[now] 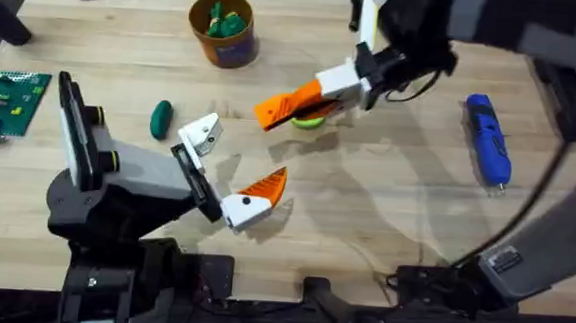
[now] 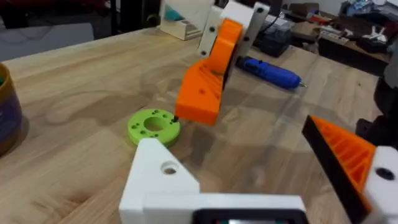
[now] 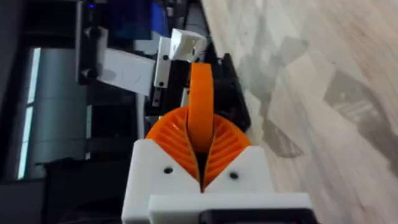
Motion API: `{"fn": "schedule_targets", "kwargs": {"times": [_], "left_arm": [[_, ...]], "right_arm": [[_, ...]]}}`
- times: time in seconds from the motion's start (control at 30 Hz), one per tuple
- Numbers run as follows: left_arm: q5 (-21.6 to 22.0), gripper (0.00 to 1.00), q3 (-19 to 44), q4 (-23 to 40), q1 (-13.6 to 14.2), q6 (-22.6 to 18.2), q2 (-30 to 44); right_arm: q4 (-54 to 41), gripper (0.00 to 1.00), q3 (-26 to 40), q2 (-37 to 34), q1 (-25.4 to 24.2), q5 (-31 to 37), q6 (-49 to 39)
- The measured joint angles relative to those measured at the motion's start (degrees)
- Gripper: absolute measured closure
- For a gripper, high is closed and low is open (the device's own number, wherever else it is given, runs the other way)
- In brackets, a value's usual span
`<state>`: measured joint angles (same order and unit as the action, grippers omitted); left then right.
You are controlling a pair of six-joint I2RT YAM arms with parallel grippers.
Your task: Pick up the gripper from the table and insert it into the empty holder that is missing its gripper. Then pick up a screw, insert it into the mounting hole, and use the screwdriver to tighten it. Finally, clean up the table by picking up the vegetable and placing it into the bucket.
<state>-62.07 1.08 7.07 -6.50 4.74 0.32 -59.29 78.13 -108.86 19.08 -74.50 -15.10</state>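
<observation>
The right gripper [image 1: 289, 108] was clamped on the loose orange gripper [image 1: 274, 108], its two ribbed orange pads pressed against the wedge's flat sides in the right wrist view, where the wedge [image 3: 201, 106] stood edge-on between them. In the overhead view the wedge's long axis ran from the right arm's white finger bases down toward the table's left, its broad end leading and sitting over the lime green disc [image 1: 308, 122]. The left wrist view showed that end tilted downward, the dark tip just beside the disc [image 2: 153, 124], though contact could not be judged.

The left gripper [image 1: 229, 171] stood wide apart: one finger carried its orange pad [image 1: 265, 187], the other was the bare white holder [image 1: 202, 132], its mounting hole visible in the left wrist view [image 2: 168, 168]. The holder lay low near the table, well short of the wedge.

The dark green vegetable [image 1: 161, 118] lay on the wood just left of the holder, long axis roughly away from the bases. The bucket [image 1: 224, 27] stood at the far edge holding leafy green pieces. The blue screwdriver [image 1: 488, 139] lay far right, tip toward the bases.
</observation>
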Motion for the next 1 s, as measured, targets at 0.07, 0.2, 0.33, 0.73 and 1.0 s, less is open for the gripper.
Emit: {"fn": "schedule_targets", "kwargs": {"times": [0.07, 0.2, 0.33, 0.73, 1.0], "left_arm": [[-0.6, 0.015, 0.0, 0.1, 0.0, -0.6, 0.0], [-1.8, 0.016, 0.0, 0.3, 0.0, -1.8, 0.0], [-2.5, 0.015, 0.0, 0.4, 0.0, -2.2, 0.0], [-2.7, 0.015, 0.0, 0.4, 0.0, -2.6, 0.0], [-2.7, 0.014, 0.0, 0.4, 0.0, -2.6, 0.0]], "right_arm": [[-0.4, 0.994, 0.0, -2.5, 0.9, -2.8, -2.0], [-0.4, 0.994, 0.0, -6.2, 3.3, -6.6, -4.6], [-0.1, 0.994, 0.0, -7.1, 6.0, -8.5, -6.1], [0.2, 0.994, 0.0, -7.1, 8.5, -11.3, -6.8], [1.1, 0.994, 0.0, -7.1, 9.0, -11.7, -6.4]]}}
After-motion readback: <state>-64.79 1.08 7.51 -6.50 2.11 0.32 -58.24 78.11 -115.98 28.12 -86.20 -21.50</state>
